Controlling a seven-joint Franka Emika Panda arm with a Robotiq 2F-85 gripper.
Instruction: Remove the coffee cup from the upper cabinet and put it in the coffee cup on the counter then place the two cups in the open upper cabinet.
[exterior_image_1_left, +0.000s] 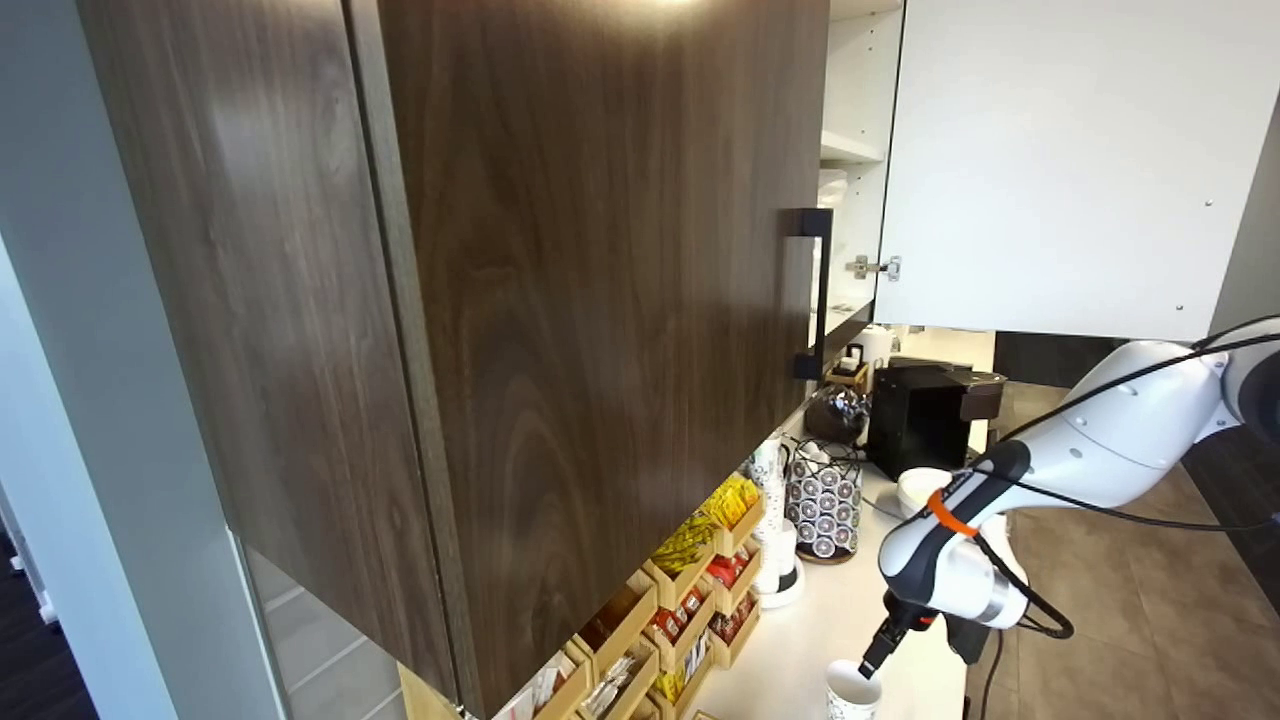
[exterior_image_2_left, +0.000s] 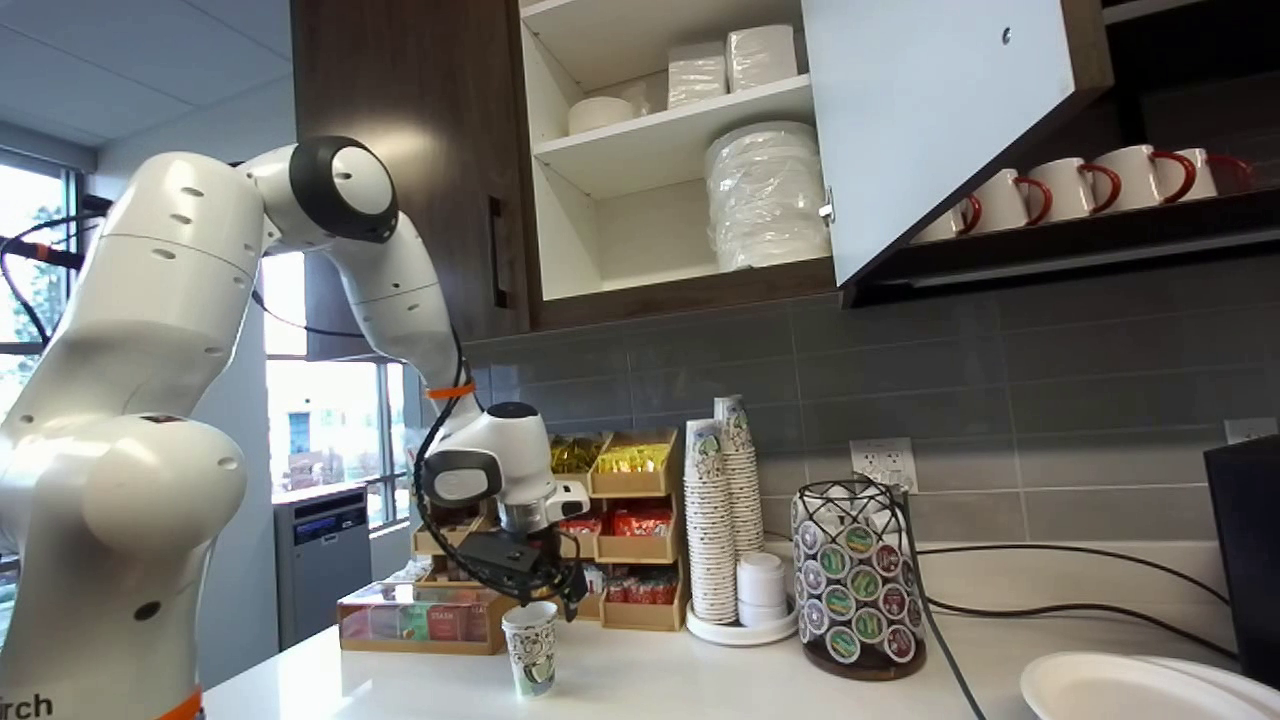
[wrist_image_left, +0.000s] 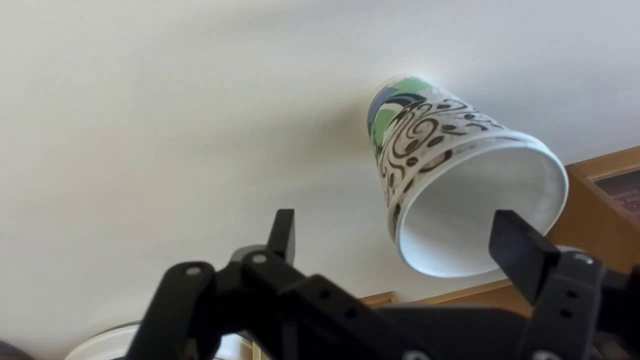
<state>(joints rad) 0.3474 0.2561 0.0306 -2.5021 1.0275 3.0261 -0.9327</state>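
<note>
Held black two-fingered tool (wrist_image_left: 395, 225) wide and unloaded near white brown-scrolled paper cup (exterior_image_2_left: 531, 652), upright on white counter (exterior_image_2_left: 640, 690). Probably was at pickup; next required centring around cup, then closing.

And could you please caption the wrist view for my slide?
Open pincer near a patterned coffee cup standing upright on the white counter.
</note>
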